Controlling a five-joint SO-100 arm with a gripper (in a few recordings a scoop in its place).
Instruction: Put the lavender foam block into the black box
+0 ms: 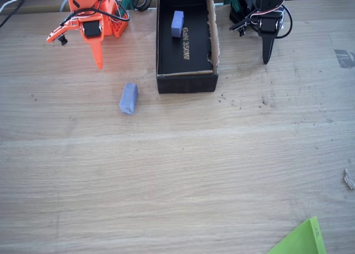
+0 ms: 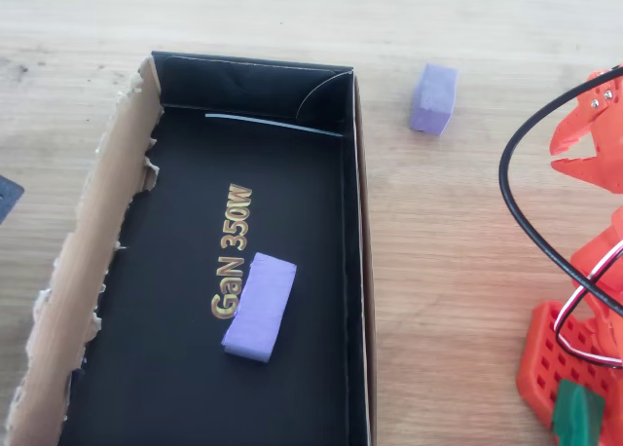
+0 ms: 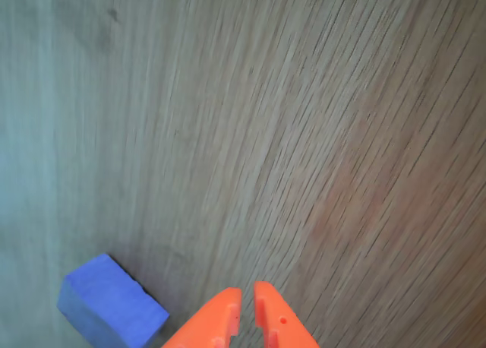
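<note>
One lavender block lies inside the box, flat on the black floor. In the overhead view this block rests just beside the gold "GaN 350W" lettering and covers a small part of its upper end. It does not touch the walls of the box.

The other block is on the table, outside the box, to the left of its near corner in the fixed view and a little apart from it. In the overhead view it sits to the left of the box. In the wrist view this block is at the lower left, just beside the gripper tips but not touching them.

The orange gripper is nearly closed, only a thin gap is between the two fingers, and it holds nothing. In the fixed view the gripper points down to the table, to the right of the outside block.

The box has a ragged brown edge on its left side in the overhead view. A green sheet is at the bottom right corner of the fixed view.
</note>
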